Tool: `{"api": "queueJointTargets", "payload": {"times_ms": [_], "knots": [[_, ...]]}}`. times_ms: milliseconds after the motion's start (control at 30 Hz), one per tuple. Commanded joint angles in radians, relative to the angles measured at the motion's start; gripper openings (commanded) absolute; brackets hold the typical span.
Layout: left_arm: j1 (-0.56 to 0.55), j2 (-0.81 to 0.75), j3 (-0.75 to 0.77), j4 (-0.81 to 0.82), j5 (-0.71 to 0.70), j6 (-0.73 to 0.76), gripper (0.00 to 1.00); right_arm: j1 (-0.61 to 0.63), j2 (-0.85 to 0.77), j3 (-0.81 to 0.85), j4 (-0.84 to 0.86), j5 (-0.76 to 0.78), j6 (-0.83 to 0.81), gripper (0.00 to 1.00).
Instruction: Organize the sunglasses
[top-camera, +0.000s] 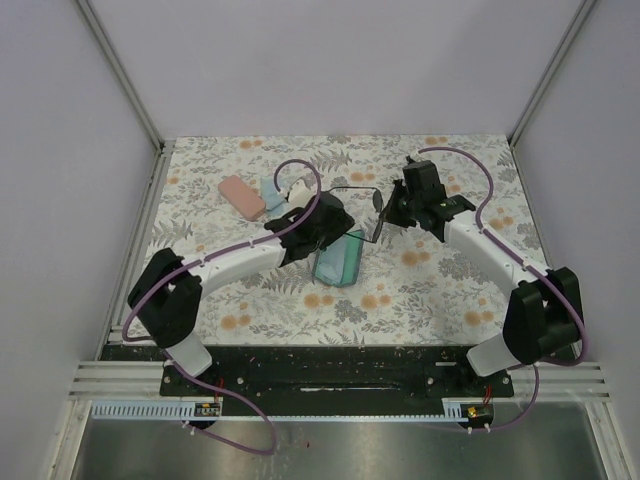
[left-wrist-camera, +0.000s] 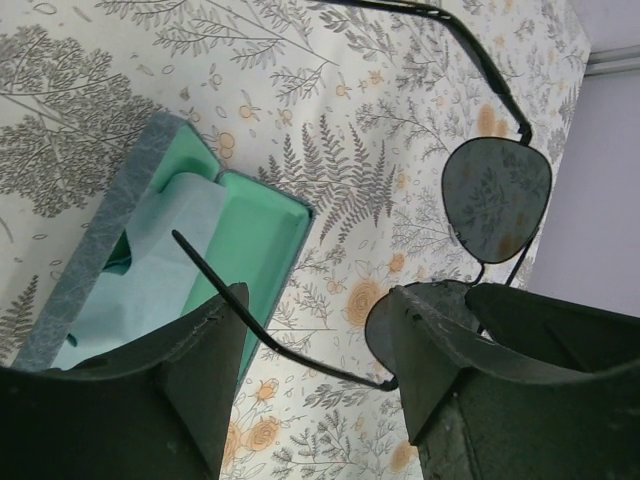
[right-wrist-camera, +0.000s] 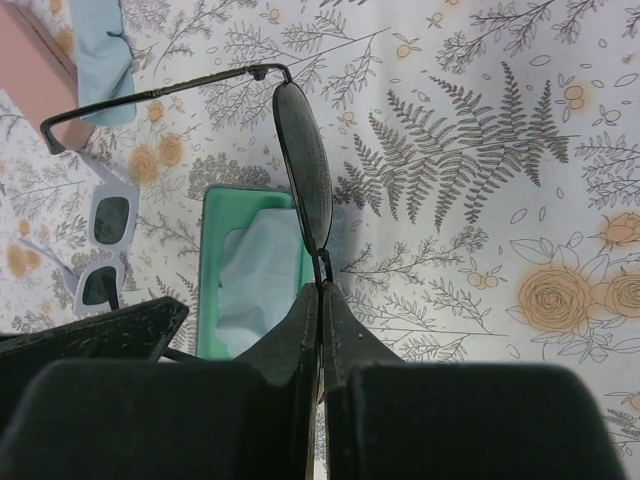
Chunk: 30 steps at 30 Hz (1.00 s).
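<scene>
While the right gripper (right-wrist-camera: 320, 292) clamped the thin black wire-framed sunglasses (right-wrist-camera: 305, 165), the left gripper (left-wrist-camera: 318, 330) stood open astride one temple (left-wrist-camera: 300, 356); the open green-lined grey case (left-wrist-camera: 110, 215) lay beneath.

Left hand (left-wrist-camera: 315, 335) agape, right hand (right-wrist-camera: 320, 310) pinched tight

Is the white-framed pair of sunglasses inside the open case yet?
No, the white sunglasses lie on the table beside the open case, which holds only a light blue cloth.
</scene>
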Motion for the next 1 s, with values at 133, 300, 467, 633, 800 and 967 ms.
{"api": "queueJointTargets", "payload": {"times_ms": [133,300,467,633,800,967], "knots": [[0.001,0.067,0.163,0.002,-0.023,0.046,0.62,0.048,-0.047,-0.015,0.056,-0.123,-0.078,0.00],[0.009,0.101,0.202,-0.043,-0.035,0.037,0.63,0.063,-0.072,-0.058,0.090,-0.213,-0.129,0.00],[0.009,0.155,0.275,-0.083,-0.018,0.106,0.63,0.069,-0.072,-0.069,0.082,-0.265,-0.170,0.00],[0.009,0.253,0.423,-0.181,0.051,0.226,0.64,0.069,-0.066,-0.069,0.079,-0.357,-0.208,0.00],[0.009,0.336,0.530,-0.256,0.095,0.286,0.63,0.074,-0.049,-0.067,0.081,-0.437,-0.233,0.00],[0.010,0.331,0.514,-0.253,0.098,0.269,0.64,0.080,-0.036,-0.054,0.053,-0.370,-0.207,0.00]]}}
